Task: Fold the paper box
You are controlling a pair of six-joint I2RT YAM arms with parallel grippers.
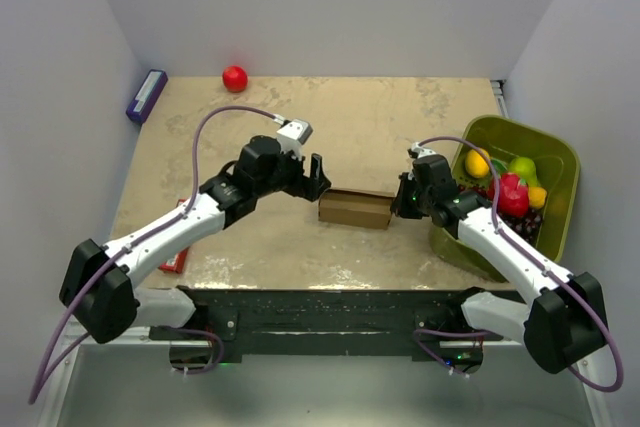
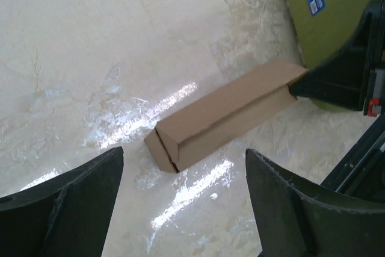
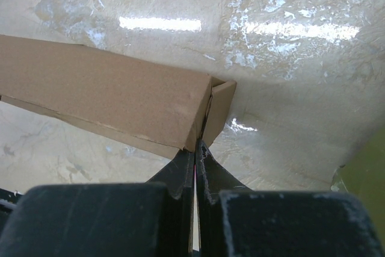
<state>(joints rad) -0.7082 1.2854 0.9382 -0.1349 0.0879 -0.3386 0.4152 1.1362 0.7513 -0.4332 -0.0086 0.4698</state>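
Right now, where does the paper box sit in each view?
Top external: paper box lies in the middle of the picture.
Left wrist: paper box runs diagonally, centre to upper right.
Right wrist: paper box fills the left half, its end near centre.
Shared landmark: green bin, at the right in all three.

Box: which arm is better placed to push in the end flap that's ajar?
Right. The right fingers, shut, sit at the box's ajar flap; the left fingers are open, off the other end.

The left pincer (image 2: 181,176) has its fingers far apart. The paper box (image 2: 228,112) lies just ahead, the right pincer (image 2: 340,73) touching its far end.
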